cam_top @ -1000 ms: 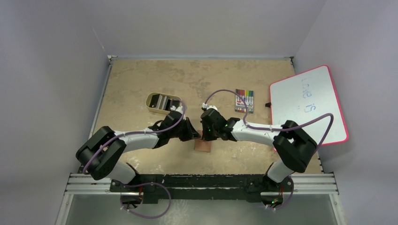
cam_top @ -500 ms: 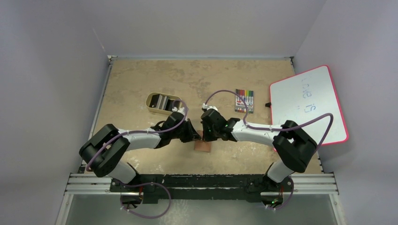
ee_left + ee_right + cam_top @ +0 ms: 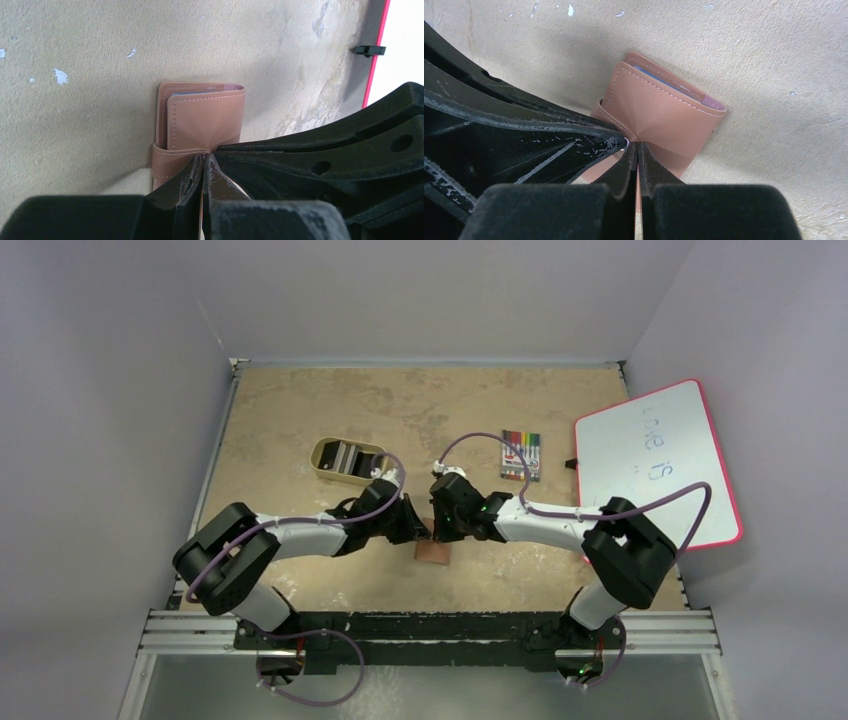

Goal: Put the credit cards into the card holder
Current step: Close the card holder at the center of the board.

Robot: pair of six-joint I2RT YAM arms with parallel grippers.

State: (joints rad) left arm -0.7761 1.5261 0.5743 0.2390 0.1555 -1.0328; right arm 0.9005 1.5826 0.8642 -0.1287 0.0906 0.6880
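Note:
The brown card holder (image 3: 434,552) lies folded shut on the table between my two arms. In the wrist views its strap wraps the near side (image 3: 172,157) and a blue-grey lining shows at the far edge (image 3: 659,80). My left gripper (image 3: 204,157) is shut, its tips pressed on the strap. My right gripper (image 3: 637,145) is shut too, its tips meeting the left one on the flap (image 3: 664,117). From above the two grippers (image 3: 420,530) (image 3: 440,528) touch tip to tip over the holder. Dark and grey credit cards (image 3: 347,457) lie in the tan tray.
The tan oval tray (image 3: 322,452) sits back left of the arms. A pack of coloured markers (image 3: 521,454) lies back right. A whiteboard with a red frame (image 3: 660,460) leans off the table's right edge. Walls close in on three sides.
My left arm has shifted a little to the right, bringing its gripper closer onto the card holder, and its jaws have closed the last bit. The right arm and the holder stay put.

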